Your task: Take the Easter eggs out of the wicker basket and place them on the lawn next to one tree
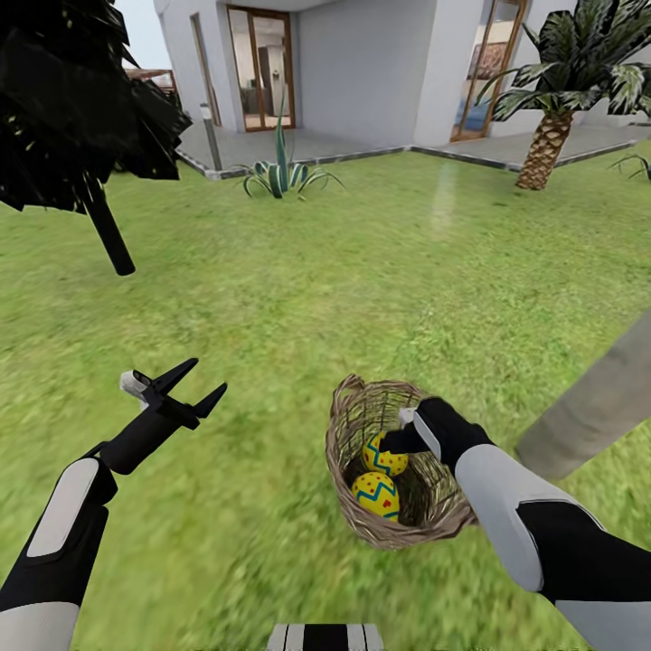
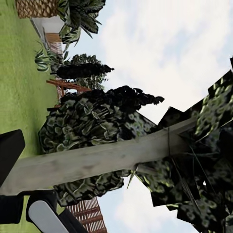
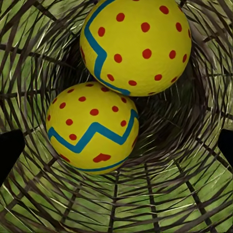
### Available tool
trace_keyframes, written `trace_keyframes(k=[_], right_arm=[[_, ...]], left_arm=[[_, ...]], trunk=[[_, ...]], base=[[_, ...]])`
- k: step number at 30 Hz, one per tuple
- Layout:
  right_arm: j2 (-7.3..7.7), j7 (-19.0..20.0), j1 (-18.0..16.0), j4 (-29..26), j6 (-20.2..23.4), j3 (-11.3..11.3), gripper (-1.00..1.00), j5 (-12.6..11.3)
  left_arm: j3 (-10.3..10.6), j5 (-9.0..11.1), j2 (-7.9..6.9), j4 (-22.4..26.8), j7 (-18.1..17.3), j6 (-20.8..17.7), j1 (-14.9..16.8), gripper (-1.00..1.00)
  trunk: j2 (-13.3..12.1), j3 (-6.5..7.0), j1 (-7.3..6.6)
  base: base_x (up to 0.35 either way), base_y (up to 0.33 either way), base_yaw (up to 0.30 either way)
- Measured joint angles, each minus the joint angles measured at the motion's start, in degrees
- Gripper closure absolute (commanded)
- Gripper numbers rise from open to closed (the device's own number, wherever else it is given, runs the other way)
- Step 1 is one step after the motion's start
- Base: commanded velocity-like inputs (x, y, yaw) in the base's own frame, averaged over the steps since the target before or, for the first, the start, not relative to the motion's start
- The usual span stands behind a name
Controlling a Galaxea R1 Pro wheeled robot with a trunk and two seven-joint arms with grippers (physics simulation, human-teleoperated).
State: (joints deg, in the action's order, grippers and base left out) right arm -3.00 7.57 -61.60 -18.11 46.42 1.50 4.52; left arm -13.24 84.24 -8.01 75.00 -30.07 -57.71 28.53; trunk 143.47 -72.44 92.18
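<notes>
The wicker basket [image 1: 354, 418] lies tilted on the lawn [image 1: 298, 298], its mouth turned up toward me. Two yellow Easter eggs with blue zigzags and red dots lie inside: one deeper [image 1: 387, 459] [image 3: 138, 43], one nearer the rim [image 1: 375, 495] [image 3: 92, 128]. My right gripper [image 1: 396, 443] [image 3: 116, 145] reaches into the basket mouth, open, its dark fingertips [image 3: 9, 153] wide apart on either side of the eggs and touching neither. My left gripper [image 1: 206, 378] hovers open over bare grass to the basket's left. A pale grey tree trunk [image 1: 592, 407] [image 2: 97, 160] leans just right of the basket.
A black conifer [image 1: 107, 231] stands at far left, a palm [image 1: 545, 149] at far right and a spiky agave [image 1: 280, 174] by the grey patio edge of the house [image 1: 362, 72]. Open grass spreads between them.
</notes>
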Motion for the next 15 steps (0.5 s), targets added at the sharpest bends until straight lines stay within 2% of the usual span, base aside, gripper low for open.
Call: trace_keyframes(k=[15], right_arm=[[-0.01,0.08,0.0,-0.01,-0.19,0.23,-1.0,0.12]], left_arm=[[-0.05,0.0,-0.05,0.0,0.0,0.0,0.0,-1.0]], trunk=[[0.2,-3.33,0.39]], base=[[0.0,0.0,0.0]])
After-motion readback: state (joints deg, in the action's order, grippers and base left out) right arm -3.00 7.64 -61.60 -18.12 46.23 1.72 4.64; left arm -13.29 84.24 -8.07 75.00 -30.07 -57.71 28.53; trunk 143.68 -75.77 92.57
